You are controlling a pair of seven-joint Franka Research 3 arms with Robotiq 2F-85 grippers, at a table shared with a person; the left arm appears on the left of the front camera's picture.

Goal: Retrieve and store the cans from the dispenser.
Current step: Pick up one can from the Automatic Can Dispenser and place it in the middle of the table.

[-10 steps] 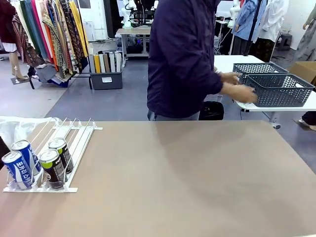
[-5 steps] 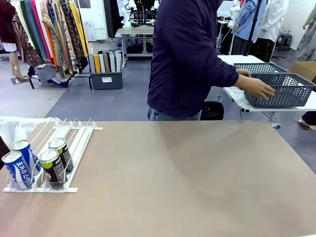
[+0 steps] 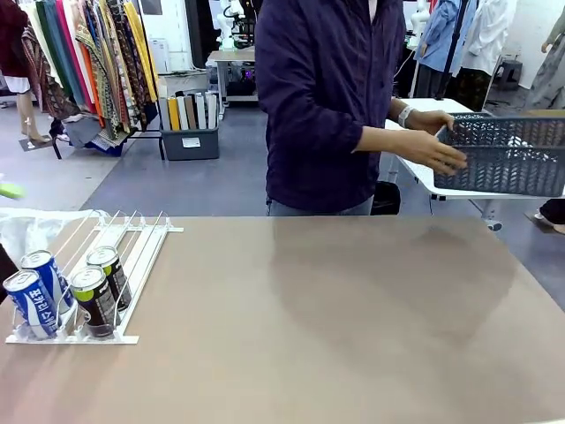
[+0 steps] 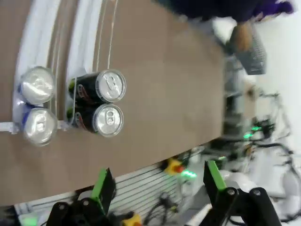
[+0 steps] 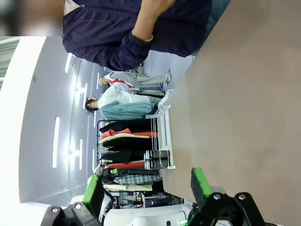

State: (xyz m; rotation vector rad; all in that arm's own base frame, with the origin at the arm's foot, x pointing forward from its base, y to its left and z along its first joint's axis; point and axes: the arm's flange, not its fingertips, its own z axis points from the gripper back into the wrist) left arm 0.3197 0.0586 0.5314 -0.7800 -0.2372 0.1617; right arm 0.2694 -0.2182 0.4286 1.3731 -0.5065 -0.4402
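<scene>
While in the person's hands (image 3: 439, 155), basket (image 3: 521, 161) now higher; 4 cans (image 3: 95, 300) unmoved.

Basket (image 3: 512, 159) now aloft in hands (image 3: 437, 152)

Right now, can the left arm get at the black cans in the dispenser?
Probably yes. The left pincer is open, the black cans stand uncovered in the dispenser with nothing between, and the person's hands are away at the basket.
</scene>
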